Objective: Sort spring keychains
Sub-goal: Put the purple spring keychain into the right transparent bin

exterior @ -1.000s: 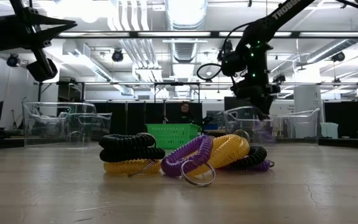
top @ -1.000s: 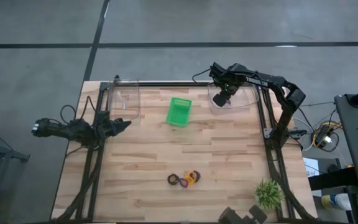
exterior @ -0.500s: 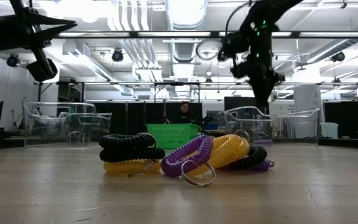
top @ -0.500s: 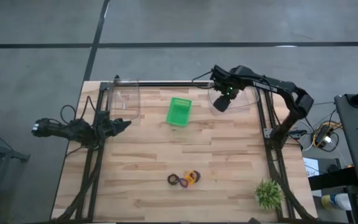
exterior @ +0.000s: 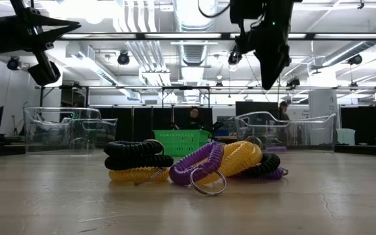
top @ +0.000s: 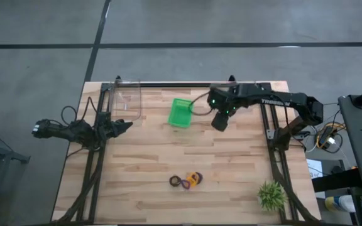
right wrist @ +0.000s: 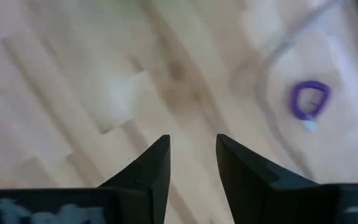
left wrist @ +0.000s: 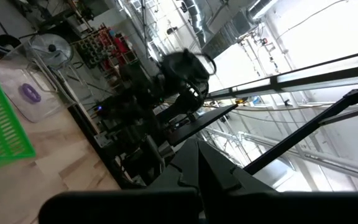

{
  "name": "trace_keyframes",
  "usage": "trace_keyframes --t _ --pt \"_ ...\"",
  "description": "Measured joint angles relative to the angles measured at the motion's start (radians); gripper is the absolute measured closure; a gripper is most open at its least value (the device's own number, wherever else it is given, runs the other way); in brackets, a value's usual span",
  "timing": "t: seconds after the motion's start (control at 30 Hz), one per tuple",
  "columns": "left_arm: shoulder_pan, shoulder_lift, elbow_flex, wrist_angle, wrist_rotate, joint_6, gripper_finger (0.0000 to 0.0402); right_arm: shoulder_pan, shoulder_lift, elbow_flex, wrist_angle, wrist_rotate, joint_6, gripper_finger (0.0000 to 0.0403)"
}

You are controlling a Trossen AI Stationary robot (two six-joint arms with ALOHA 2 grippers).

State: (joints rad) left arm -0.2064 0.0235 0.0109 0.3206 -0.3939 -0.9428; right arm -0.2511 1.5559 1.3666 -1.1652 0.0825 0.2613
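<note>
Moved: right pincer [top: 220, 121], spread and empty, swung off the clear bin toward worktop [top: 231, 163] centre. Spring keychains [top: 186, 181] heaped at 6 o'clock. Advice: descend over one outer coil, avoiding tangles.

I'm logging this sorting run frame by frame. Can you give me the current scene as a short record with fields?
pile: spring keychains in purple, yellow and black, heaped on the table's near half
sorted so far: one purple keychain lying in a clear bin
green basket: at the far side, between the clear bins
right gripper: open, empty, above bare table beside the green basket
left gripper: parked at the left edge
plant: near right corner
</note>
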Motion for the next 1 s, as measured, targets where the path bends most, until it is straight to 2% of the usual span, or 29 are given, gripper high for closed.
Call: trace_keyframes --t 0.37,0.7,1.0 --pt "0.0 0.0 0.0 -0.033 0.0 0.0 0.0401 0.219 0.008 0.0 0.149 -0.058 0.088 0.0287" --pt "0.0 0.0 0.0 -0.049 0.0 0.0 0.0401 0.355 0.018 0.0 0.394 -0.118 0.027 0.03" --pt "0.0 0.004 0.0 -0.077 0.002 0.0 0.0401 0.442 0.099 0.001 0.546 -0.173 0.099 0.0318"
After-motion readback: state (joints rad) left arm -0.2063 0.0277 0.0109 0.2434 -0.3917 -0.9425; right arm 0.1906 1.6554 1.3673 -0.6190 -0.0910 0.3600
